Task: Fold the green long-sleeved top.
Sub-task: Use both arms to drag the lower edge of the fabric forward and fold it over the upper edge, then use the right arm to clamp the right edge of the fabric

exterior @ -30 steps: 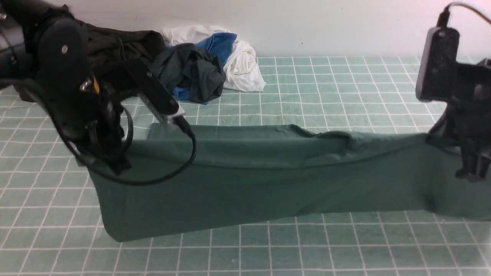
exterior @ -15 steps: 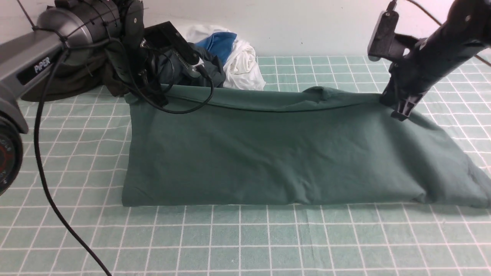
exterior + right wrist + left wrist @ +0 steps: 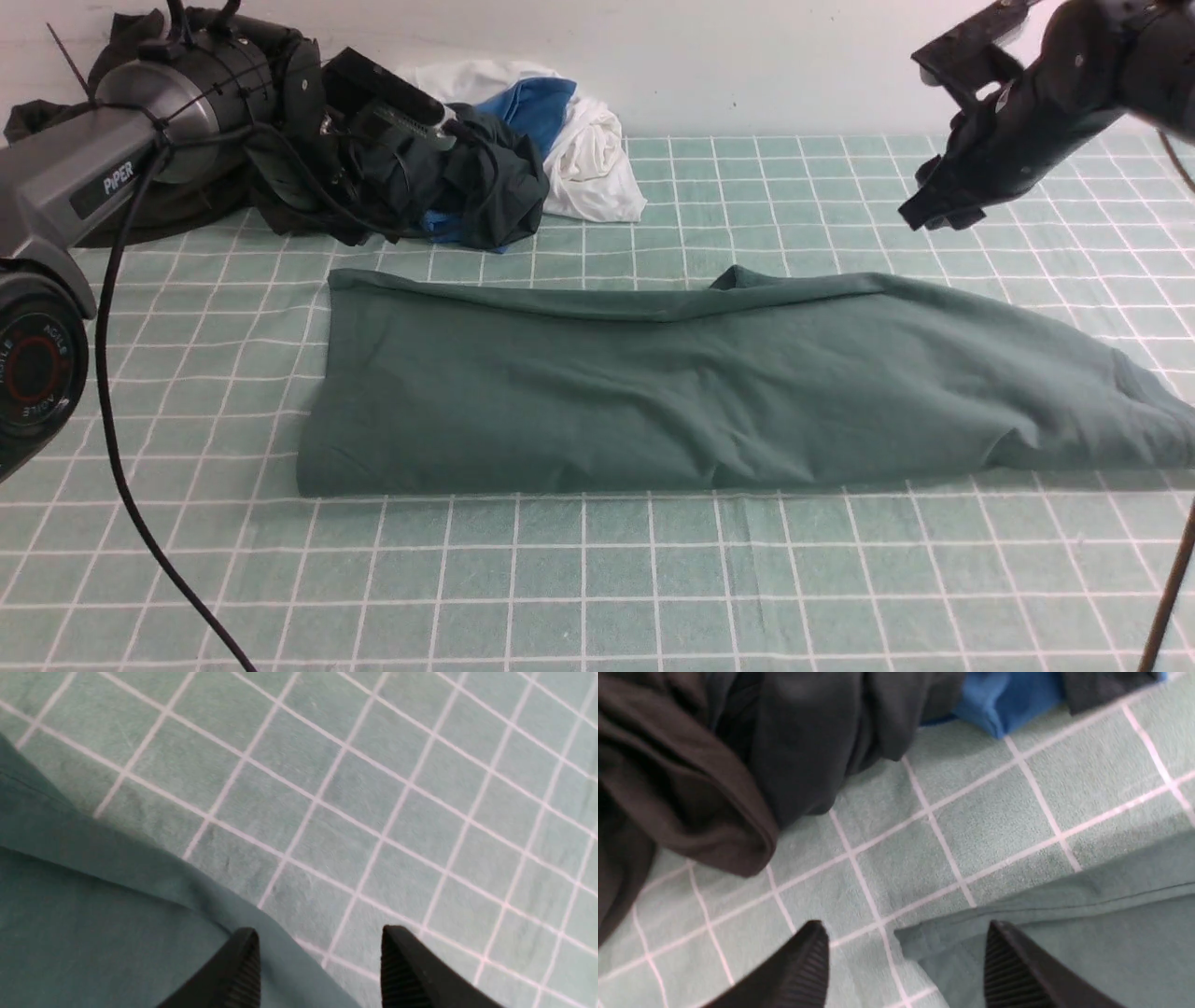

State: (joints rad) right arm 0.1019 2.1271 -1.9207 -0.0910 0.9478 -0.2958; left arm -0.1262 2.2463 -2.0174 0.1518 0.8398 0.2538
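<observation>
The green long-sleeved top lies flat on the table as a long folded band running left to right, with its right end rumpled. My left gripper hangs open just above the top's far left corner, holding nothing. My right gripper is raised above and behind the top's far right part, and it too is open and empty. The top's far edge shows below one right finger.
A pile of clothes sits at the back left: a blackish-green garment, a dark brown-black one, a blue one and a white one. A green checked mat covers the table. A black cable hangs at the left.
Both grippers carried the top's edge away from the camera, laid it over and opened. The top dropped flat. Both arms are now clear of it.
</observation>
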